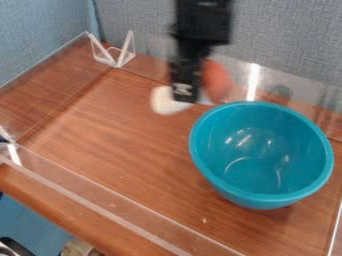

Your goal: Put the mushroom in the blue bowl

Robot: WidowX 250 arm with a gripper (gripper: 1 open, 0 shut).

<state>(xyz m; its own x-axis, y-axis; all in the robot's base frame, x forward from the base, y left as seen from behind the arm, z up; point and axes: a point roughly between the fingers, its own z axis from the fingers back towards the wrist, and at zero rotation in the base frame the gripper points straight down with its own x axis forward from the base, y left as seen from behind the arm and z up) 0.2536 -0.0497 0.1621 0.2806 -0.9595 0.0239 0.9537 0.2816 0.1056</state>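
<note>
From here I see the black pincer closed on the toy mushroom, blurred, holding it above the wooden worktop. The mushroom is near the blue bowl, beyond its left side as I look, and outside it.

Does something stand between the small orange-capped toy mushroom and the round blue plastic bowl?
Nothing visible stands between the orange-capped, white-stemmed mushroom, lifted in the black gripper, and the round blue bowl.
</note>
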